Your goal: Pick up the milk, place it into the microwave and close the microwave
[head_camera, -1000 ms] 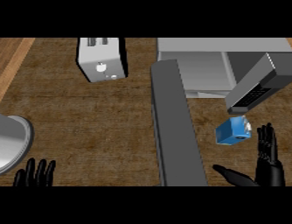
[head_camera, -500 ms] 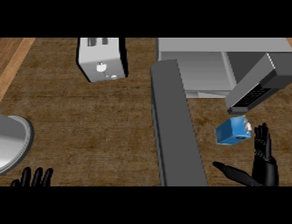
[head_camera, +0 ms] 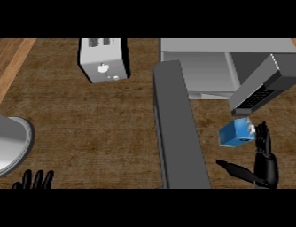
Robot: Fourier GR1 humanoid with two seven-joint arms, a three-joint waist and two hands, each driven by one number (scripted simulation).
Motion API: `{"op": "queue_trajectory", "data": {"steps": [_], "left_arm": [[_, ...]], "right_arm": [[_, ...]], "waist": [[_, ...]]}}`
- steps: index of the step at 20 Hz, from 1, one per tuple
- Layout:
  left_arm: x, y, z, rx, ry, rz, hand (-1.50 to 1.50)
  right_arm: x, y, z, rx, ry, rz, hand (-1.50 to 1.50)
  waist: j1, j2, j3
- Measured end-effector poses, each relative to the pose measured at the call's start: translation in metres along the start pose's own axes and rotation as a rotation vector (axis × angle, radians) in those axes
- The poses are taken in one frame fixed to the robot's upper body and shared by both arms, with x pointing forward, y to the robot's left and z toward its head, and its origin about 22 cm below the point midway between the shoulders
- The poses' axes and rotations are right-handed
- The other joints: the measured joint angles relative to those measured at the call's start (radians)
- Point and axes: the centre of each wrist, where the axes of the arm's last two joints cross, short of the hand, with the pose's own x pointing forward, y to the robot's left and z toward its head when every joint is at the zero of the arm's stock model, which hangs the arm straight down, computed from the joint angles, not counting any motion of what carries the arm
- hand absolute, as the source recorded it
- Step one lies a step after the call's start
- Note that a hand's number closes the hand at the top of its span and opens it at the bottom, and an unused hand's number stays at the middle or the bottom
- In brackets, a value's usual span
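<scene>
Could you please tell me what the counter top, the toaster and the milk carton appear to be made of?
The counter top looks like dark matt wood, going by its streaky brown grain. The toaster seems smooth pale metal or plastic; its plain light-grey faces leave that open. The milk carton looks like blue coated card, from its flat, sharp-edged faces, though possibly plastic.

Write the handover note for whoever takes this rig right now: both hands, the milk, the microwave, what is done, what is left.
Right robot hand: open, fingers straight, just right of the milk, not curled round it; contact unclear.
Left robot hand: open, resting at the lower left edge.
Milk: on the counter, in front of the microwave, right of its open door.
Done: nothing yet; milk not lifted.
Left: grasp the milk, put it in the microwave, close the door.
</scene>
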Motion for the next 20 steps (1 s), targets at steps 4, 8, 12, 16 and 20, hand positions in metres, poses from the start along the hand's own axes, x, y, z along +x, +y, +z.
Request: {"op": "queue_trajectory", "data": {"steps": [4,8,12,16,20], "left_arm": [[0.001,0.002,0.004,-0.003,0.002,0.001,-1.5],[0.002,0.005,0.01,-0.002,0.011,0.005,-1.5],[-0.001,0.004,0.007,-0.005,0.004,0.005,-1.5],[0.0,0.007,0.008,-0.005,0.002,0.001,-1.5],[0.001,0.009,0.01,-0.008,0.007,0.003,-1.5]], "right_arm": [[-0.004,0.002,-0.003,0.023,-0.001,-0.015,-1.5],[-0.004,0.013,-0.012,0.042,-0.009,-0.037,-1.5],[-0.006,0.015,-0.019,0.031,0.003,-0.053,-1.5],[-0.005,0.023,-0.028,0.009,0.002,-0.058,1.5],[-0.004,0.025,-0.036,-0.014,-0.009,0.004,1.5]], "waist": [[0.001,0.0,0.0],[0.0,0.0,0.0],[0.0,0.0,0.0],[0.0,0.0,0.0],[0.002,0.0,0.0]]}}
